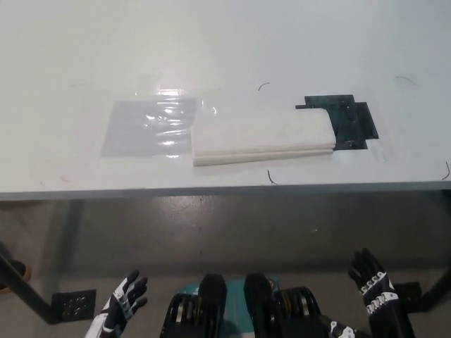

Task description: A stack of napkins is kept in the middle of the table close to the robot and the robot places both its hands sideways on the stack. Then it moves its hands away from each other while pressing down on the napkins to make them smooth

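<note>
A white stack of napkins (262,134) lies flat on the white table (225,56), near its front edge, a little right of centre. Its left end sits in a clear plastic wrapper (149,127) that stretches away to the left. Both hands hang low, below the table's edge and well short of the stack. My white left hand (121,304) is at the bottom left, open, fingers spread and pointing up. My black right hand (373,285) is at the bottom right, also open with fingers spread. Neither touches anything.
A black tape patch (351,121) lies on the table just right of the stack. The table's front edge (225,191) runs across the middle of the picture. Below it is grey floor, with a black base plate (70,304) at the lower left.
</note>
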Controlling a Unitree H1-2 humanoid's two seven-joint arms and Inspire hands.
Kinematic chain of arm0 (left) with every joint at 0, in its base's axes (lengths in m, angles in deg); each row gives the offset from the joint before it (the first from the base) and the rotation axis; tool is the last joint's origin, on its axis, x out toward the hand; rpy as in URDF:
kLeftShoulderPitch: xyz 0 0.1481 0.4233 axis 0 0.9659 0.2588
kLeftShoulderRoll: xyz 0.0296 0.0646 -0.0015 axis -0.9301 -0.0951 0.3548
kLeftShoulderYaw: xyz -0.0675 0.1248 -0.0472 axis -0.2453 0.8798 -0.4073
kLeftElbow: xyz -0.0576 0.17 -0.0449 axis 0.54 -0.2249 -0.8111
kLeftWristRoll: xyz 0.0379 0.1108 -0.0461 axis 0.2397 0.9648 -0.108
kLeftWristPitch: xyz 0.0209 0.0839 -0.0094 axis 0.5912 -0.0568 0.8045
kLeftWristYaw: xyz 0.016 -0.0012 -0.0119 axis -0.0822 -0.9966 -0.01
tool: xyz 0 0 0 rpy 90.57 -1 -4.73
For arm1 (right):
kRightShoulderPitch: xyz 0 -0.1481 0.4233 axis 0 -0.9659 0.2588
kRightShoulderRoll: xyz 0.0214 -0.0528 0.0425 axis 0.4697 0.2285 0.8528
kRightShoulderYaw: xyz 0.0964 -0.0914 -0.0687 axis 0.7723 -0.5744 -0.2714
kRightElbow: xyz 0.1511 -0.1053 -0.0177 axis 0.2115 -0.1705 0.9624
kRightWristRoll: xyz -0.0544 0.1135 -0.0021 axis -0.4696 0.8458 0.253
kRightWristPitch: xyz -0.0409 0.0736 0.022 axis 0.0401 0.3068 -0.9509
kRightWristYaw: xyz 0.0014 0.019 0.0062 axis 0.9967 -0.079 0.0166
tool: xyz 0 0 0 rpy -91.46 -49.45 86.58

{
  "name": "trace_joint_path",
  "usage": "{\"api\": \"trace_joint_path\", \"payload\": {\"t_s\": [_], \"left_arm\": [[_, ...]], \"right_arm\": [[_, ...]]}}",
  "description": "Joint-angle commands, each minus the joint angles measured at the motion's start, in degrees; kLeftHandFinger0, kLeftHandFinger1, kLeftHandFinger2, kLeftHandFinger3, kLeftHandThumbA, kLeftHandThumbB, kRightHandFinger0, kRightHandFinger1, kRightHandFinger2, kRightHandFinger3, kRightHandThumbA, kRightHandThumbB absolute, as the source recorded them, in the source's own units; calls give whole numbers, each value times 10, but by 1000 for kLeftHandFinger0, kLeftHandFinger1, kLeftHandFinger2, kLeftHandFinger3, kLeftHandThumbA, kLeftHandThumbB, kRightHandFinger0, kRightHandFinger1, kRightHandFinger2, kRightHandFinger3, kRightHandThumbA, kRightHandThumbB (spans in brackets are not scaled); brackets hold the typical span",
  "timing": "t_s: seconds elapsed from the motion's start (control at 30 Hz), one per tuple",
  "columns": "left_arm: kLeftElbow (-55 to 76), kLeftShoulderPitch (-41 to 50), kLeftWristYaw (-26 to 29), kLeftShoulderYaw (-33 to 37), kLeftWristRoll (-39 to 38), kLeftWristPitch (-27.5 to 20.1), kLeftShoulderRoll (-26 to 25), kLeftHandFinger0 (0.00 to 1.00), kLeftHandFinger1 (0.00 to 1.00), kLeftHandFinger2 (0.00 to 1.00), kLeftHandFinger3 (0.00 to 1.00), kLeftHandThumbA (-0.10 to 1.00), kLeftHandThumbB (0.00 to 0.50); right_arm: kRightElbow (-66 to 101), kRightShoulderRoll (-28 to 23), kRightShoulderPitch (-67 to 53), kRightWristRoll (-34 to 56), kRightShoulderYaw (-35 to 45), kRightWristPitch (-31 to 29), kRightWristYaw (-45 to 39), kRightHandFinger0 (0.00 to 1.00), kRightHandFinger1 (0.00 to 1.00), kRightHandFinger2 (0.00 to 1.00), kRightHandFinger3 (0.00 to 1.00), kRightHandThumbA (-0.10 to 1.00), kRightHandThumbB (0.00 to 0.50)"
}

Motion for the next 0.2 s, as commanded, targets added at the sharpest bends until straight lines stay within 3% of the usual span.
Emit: {"api": "trace_joint_path", "payload": {"t_s": [0.0,0.17], "left_arm": [[2,19,-7,-5,-4,-12,0,1000,1000,1000,1000,1000,212],[3,57,-5,-6,-4,-32,1,1000,1000,1000,1000,1000,223]], "right_arm": [[18,4,-12,14,-1,-33,0,1000,1000,1000,1000,1000,398],[28,5,-49,9,-6,-47,-8,1000,1000,1000,1000,1000,365]]}}
